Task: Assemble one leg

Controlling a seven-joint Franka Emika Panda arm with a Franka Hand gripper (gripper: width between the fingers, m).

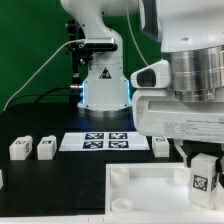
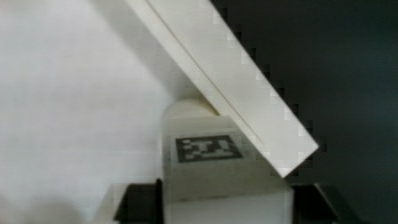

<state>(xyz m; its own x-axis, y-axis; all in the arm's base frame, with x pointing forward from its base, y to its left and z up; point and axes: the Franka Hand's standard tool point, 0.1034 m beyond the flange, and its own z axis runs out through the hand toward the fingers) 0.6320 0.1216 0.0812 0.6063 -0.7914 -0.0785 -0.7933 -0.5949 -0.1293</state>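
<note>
Leg [image 1: 203, 180]: lower right of the exterior view, upright, tag facing the camera, clamped in the tool [image 1: 203, 170], fingers pressing its two sides; over the white panel's [image 1: 150, 202] right-hand corner, panel lying on the black counter [image 1: 50, 190].

The claw [image 1: 203, 166] grips the leg [image 1: 203, 181] upright over a corner of the white panel [image 1: 145, 196], at the exterior view's right.
</note>
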